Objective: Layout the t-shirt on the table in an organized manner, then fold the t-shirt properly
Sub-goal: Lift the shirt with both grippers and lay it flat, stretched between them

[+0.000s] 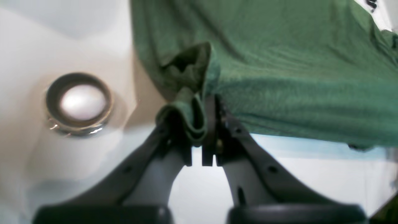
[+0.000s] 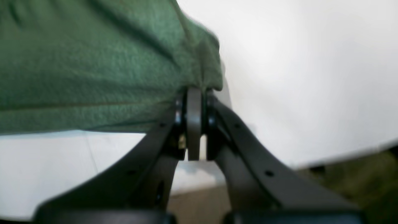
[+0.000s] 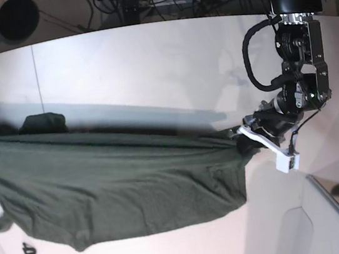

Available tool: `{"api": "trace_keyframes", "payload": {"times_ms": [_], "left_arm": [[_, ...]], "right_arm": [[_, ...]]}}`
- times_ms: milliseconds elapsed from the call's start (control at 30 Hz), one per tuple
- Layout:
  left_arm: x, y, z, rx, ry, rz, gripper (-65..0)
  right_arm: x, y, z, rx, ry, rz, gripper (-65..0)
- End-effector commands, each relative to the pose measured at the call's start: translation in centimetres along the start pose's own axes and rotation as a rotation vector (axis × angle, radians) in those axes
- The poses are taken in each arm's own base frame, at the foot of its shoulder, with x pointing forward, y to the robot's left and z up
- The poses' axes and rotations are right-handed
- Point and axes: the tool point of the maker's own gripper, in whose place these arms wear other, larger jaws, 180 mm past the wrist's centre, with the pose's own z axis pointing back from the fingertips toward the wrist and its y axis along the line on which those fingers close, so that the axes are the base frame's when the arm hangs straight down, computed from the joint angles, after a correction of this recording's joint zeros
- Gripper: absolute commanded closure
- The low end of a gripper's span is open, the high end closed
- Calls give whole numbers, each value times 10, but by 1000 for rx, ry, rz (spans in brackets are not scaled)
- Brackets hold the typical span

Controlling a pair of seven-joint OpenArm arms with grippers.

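The t-shirt (image 3: 121,184) is lifted and stretched wide above the white surface (image 3: 148,67), hanging like a curtain between the two arms. Its upper edge runs almost straight across the base view, and the lower part hangs down in soft folds. A dark shadow lies on the surface just behind the cloth.

The left gripper (image 1: 203,124) holds one end of the shirt — its jaws are pressed together on a bunched, folded corner of the green cloth, and some of the fabric bulges out beside the fingertips. In the base view this gripper is on the right side, with the cloth pulled tight to it. A round metal ring (image 1: 79,104) is set into the surface, beside the cloth and apart from it.

The right gripper (image 2: 194,102) pinches the other end: its jaws are closed tight on the edge of the shirt, and the cloth spreads away from them to one side. In the base view this gripper itself is outside the picture, on the left.

A small dark lump (image 3: 43,124) lies on the surface behind the shirt; what it is I cannot tell.
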Motion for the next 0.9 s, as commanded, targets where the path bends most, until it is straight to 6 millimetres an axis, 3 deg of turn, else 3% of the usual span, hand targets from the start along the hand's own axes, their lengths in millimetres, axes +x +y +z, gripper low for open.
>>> {"api": "trace_keyframes", "payload": {"times_ms": [0,133,233,367,500,867], "left_arm": [[5,1,4,13,-21,-29,0],[-32,-5,1,33,74,-117,0],[-58,7,3,98,137,-186,0],[-75,23,9,179,186,-263,0],[-77,28,9,201,196,-285,0],[-111,36,15,211,272,-270,0]], "right_arm": [[-10,0,0,-9,18,1,-3],[-53,16,-11,25,70,-28,-3],[-80,27,-20,52,129,-19,-3],[-102,33,-32,80,180,-30,-3],[-112,31,-35,81,200,-47,-3],[-131,27,-31,72,239,-46,-3]]}}
